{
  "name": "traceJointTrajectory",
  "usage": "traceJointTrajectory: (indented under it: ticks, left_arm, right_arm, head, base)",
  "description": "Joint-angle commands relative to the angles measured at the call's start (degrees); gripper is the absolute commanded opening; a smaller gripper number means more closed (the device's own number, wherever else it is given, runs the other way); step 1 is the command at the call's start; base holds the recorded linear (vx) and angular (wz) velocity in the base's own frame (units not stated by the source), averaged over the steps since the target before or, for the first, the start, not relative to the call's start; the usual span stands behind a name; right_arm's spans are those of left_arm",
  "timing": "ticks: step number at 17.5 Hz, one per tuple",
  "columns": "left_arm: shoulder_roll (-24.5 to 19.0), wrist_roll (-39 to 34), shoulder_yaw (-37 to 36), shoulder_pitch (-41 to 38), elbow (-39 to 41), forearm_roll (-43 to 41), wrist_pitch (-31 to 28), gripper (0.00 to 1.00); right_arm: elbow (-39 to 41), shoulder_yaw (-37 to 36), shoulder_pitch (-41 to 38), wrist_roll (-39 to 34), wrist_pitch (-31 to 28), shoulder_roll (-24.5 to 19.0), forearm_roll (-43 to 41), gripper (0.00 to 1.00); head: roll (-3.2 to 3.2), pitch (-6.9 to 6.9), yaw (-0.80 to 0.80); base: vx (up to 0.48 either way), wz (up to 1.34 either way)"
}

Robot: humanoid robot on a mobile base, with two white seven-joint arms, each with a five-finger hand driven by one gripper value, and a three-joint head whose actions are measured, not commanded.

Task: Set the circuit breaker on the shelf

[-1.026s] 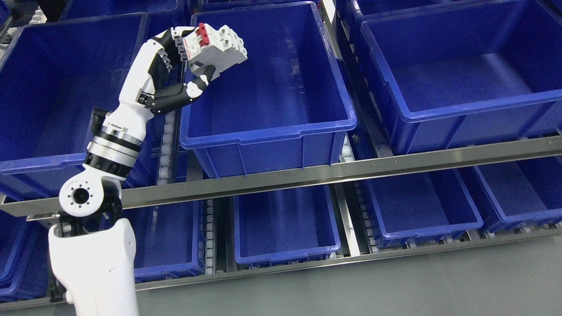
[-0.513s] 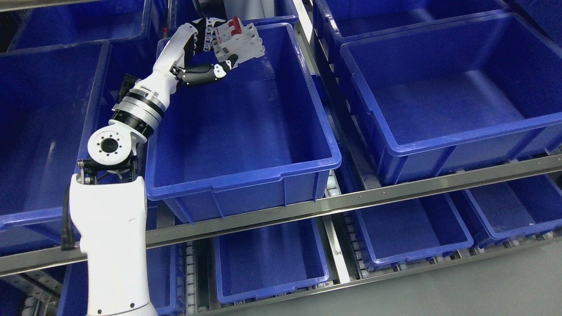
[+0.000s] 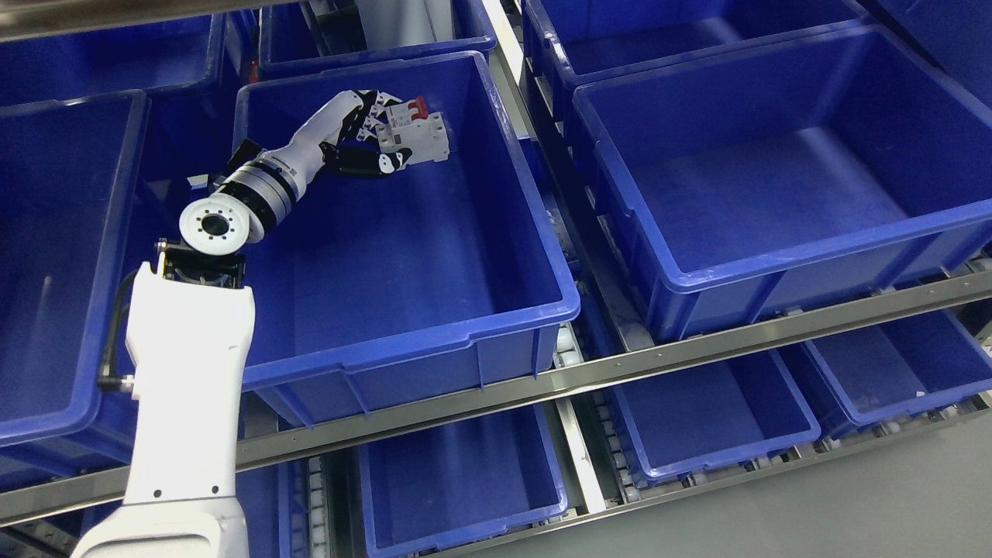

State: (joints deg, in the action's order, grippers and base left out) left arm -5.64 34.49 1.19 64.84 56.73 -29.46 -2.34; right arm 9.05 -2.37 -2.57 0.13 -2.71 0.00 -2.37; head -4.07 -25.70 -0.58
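The white-and-black fingered left hand (image 3: 370, 138), on a white arm that rises from the lower left, is clasped around the white boxy circuit breaker with a red switch lever (image 3: 415, 133), the fingers wrapped over its top and the black thumb pressed beneath its lower edge. The breaker sits inside the large blue plastic bin (image 3: 535, 232) in the middle of the upper shelf level, in the far left part of the bin's hollow; whether it touches the floor of the bin cannot be told. Half a second ago the hand held the breaker up by the bin's far rim, and a second ago it was higher, above the bin's left part; now both are below the rim line and deeper inside. The whole scene has also slid in the picture, which is the camera moving, so the bins themselves have not been shifted. A second large blue bin (image 3: 775, 256) stands just to the right, and the steel shelf rail (image 3: 697, 347) runs along the front, with smaller blue bins (image 3: 721, 434) on the level beneath.
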Motion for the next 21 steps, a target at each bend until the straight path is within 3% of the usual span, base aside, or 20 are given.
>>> traceJointTrajectory:
  ticks: [1,7,11,13,18,21]
  left_arm:
    - [-3.85,-0.03,-9.53,6.17,-19.45,-1.57,0.06,0.19]
    - [-0.61,-1.35,-12.88,7.15,-22.98,-1.57,0.06,0.25]
    - [-0.51,-2.05,-13.94,7.14,-24.12,-1.66,-0.21,0.49]
    - [-0.86,-2.06,-13.94,7.23,-24.65,-1.57,-0.21,0.73]
    - [-2.97,-2.06,-10.79,11.00,-24.65,-1.39,-0.21,0.90]
    - [-2.36,-2.32,-2.46,14.07,-24.21,-0.69,-0.29,0.99]
  right_arm:
    - [0.00,0.00,-0.06,0.04,-0.02,1.00,0.00,1.00]
    - [0.00,0.00,-0.06,0.04,-0.02,1.00,0.00,1.00]
    - [0.00,0.00,-0.06,0.04,-0.02,1.00,0.00,1.00]
    - [0.00,-0.09,-0.06,0.04,-0.02,1.00,0.00,1.00]
    - [0.00,0.00,0.03,0.04,-0.02,1.00,0.00,1.00]
    - [0.00,0.00,-0.06,0.04,-0.02,1.00,0.00,1.00]
  head:
    - [0.00,0.00,0.00]
    - [0.00,0.00,0.00]
    - [0.00,0.00,0.00]
    - [0.00,0.00,0.00]
    - [0.00,0.00,0.00]
    - [0.00,0.00,0.00]
  base:
    - [0.000,0.00]
    - [0.001,0.00]
    - [-0.001,0.00]
    - [0.000,0.00]
    - [0.000,0.00]
    - [0.000,0.00]
